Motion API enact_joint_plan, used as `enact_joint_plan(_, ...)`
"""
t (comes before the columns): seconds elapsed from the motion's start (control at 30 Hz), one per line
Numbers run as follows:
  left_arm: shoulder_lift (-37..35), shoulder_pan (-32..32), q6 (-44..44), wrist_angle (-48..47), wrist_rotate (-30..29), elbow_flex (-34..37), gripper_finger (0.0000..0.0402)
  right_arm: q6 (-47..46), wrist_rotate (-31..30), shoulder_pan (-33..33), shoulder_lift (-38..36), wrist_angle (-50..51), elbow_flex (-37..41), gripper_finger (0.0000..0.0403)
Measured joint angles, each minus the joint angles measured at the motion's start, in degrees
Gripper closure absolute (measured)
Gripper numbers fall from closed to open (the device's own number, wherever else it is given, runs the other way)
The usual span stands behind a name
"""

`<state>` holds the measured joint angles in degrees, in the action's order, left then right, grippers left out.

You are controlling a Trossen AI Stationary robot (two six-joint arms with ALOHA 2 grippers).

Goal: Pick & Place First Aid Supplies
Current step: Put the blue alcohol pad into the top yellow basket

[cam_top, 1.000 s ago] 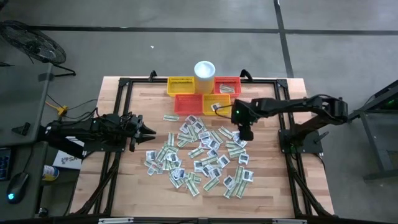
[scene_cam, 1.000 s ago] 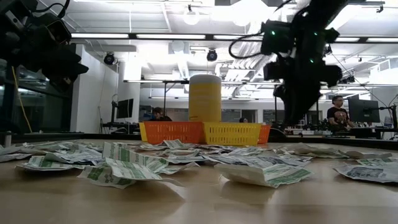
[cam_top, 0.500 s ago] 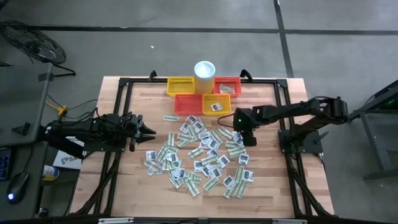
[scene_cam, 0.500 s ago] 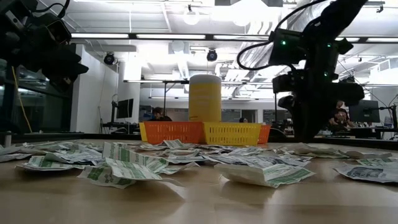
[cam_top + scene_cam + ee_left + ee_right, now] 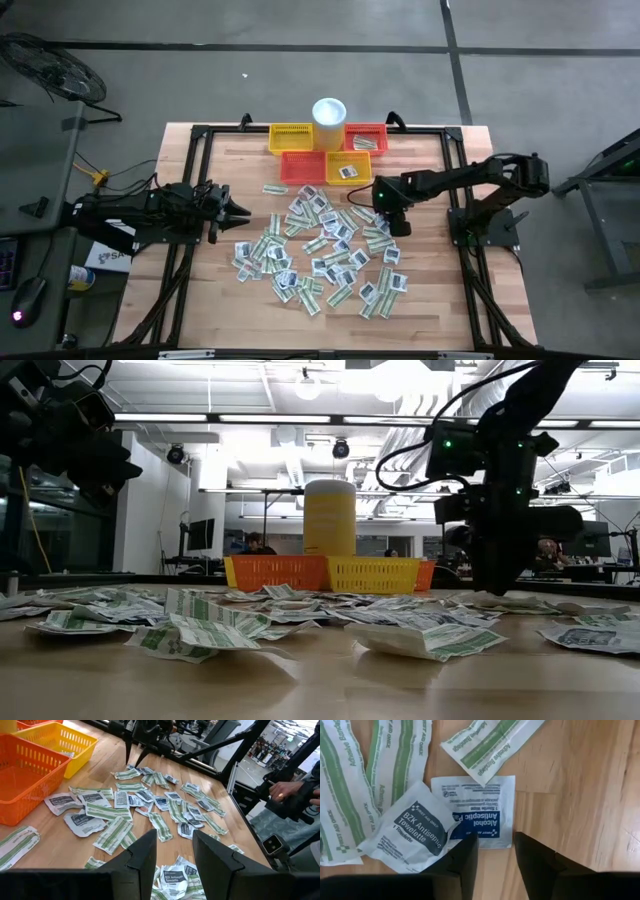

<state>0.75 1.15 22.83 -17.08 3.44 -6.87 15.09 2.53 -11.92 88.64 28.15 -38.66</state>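
From above, the first aid packets (image 5: 322, 245) are only small pale bits spread over the middle of the wooden table (image 5: 430, 300). The right wrist view lets you read them: the right gripper (image 5: 495, 851) hangs low with its fingers apart over an alcohol pad packet (image 5: 479, 810), not holding it. A BZK antiseptic towelette packet (image 5: 412, 831) lies partly on top of that one, and long green-striped bandage packets (image 5: 395, 757) lie beside them.

The left gripper (image 5: 240, 211) waits above the table's left side, fingers apart and empty.

Mesh baskets, yellow (image 5: 291, 136) and orange (image 5: 302, 166), sit at the far edge by a tall yellow container with a white top (image 5: 329, 111). The low view shows a big room with ceiling lights.
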Motion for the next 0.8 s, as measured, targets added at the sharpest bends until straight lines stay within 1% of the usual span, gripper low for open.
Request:
enact_joint_plan(0.13,0.0,0.0,0.0,0.0,0.0,0.0,0.0275,0.0,0.0,0.0,0.2,0.0,0.0,0.0332)
enact_joint_plan(0.27,0.0,0.0,0.0,0.0,0.0,0.0,0.0275,0.0,-0.3,-0.2,0.3,-0.2,0.1,0.0387)
enact_joint_plan(0.3,0.0,0.0,0.0,0.0,0.0,0.0,0.0275,-0.2,-0.3,-0.4,0.3,-0.1,0.1,0.0395)
enact_joint_plan(0.5,0.0,0.0,0.0,0.0,0.0,0.0,0.0275,-4.7,0.4,-1.9,-0.1,0.5,0.3,0.04)
enact_joint_plan(0.7,0.0,0.0,0.0,0.0,0.0,0.0,0.0275,-9.1,-0.5,-2.0,-3.7,1.7,0.6,0.0402)
enact_joint_plan(0.8,0.0,0.0,0.0,0.0,0.0,0.0,0.0275,-11.2,-2.0,-2.0,-5.8,2.0,0.6,0.0402)
